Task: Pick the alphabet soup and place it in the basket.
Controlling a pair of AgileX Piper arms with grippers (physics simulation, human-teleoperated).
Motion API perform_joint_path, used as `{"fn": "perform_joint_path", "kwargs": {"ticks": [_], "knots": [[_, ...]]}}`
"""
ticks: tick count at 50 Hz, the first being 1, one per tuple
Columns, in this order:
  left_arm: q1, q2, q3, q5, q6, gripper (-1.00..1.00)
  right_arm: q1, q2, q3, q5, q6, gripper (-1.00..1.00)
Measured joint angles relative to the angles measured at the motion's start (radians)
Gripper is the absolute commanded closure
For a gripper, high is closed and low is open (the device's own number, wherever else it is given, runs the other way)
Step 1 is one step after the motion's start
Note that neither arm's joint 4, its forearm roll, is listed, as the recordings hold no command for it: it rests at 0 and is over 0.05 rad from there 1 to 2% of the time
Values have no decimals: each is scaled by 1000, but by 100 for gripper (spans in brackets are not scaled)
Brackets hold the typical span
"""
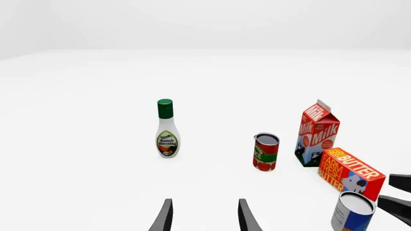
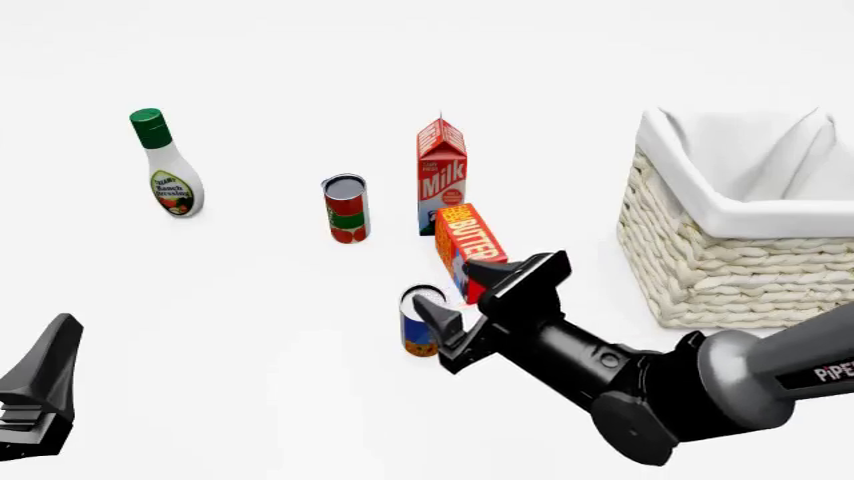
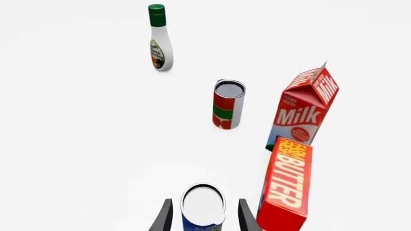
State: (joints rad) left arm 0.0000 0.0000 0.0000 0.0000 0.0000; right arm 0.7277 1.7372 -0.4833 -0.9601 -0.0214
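We saw the small blue-and-orange alphabet soup can standing upright, long axis vertical, silver-white top facing up, near the middle of the worktop toward its near edge, just beside the red butter box. The right gripper had its fingers spread either side of the can; contact unclear. The left gripper was parted, holding nothing, by the near left corner. The cream wicker basket with white lining sat at the right edge. The worktop was plain white, the surroundings bare and pale.
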Motion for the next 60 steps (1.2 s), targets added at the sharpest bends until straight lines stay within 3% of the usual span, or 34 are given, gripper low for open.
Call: {"fn": "perform_joint_path", "kwargs": {"ticks": [60], "knots": [[0,0,0,0,0,-100,6,152,-62,-28,16,-100]]}}
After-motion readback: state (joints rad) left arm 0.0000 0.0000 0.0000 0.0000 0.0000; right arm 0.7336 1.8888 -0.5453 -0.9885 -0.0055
